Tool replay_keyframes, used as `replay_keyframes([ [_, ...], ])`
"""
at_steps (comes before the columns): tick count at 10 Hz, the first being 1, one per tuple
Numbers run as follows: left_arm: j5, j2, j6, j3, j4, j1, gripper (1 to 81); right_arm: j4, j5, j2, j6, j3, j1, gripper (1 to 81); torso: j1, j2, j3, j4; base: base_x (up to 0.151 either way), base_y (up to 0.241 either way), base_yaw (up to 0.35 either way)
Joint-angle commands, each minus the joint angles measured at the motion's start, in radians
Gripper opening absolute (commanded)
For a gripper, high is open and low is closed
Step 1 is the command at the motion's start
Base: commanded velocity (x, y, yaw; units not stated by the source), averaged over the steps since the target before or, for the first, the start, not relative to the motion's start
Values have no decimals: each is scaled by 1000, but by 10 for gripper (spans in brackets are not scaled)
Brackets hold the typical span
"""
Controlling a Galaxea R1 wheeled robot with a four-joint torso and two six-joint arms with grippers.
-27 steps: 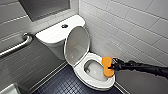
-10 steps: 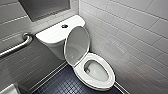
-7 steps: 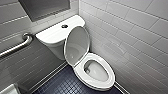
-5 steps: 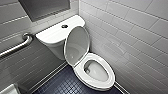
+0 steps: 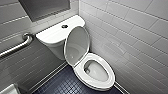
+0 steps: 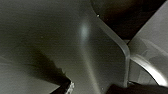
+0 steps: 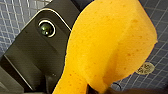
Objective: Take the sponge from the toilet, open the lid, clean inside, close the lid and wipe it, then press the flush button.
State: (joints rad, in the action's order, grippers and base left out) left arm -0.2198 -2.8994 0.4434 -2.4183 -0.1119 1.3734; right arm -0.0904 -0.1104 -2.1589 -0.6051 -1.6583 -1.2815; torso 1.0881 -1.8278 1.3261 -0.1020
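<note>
Leaning up by tank, lid open, sponge over dark floor tiles

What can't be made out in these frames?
Head view: under-rim of the bowl, hidden by the seat.
Head view: the grab bar, cut off by the left edge.
Left wrist view: dim grey surfaces, too close and dark to name.
Right wrist view: most of the tiled floor, covered by the sponge.

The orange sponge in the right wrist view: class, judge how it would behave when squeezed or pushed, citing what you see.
The sponge looks porous, so probably light and squashy. Its pitted matte surface likely grips rather than slips. Its curved outline suggests it bends easily.
</note>
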Motion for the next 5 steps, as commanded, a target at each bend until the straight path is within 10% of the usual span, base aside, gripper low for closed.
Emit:
replay_keyframes([
  [1, -102, 1, 3, 19, -17, 13, 811, 602, -44, -4, 621, -87, 9, 10, 0, 0, 0, 0, 0, 0, 0],
  [5, -102, 6, 3, 19, -17, 11, 811, 595, -40, -1, 691, -12, 18, 10, 0, 0, 0, 0, 0, 0, 0],
])
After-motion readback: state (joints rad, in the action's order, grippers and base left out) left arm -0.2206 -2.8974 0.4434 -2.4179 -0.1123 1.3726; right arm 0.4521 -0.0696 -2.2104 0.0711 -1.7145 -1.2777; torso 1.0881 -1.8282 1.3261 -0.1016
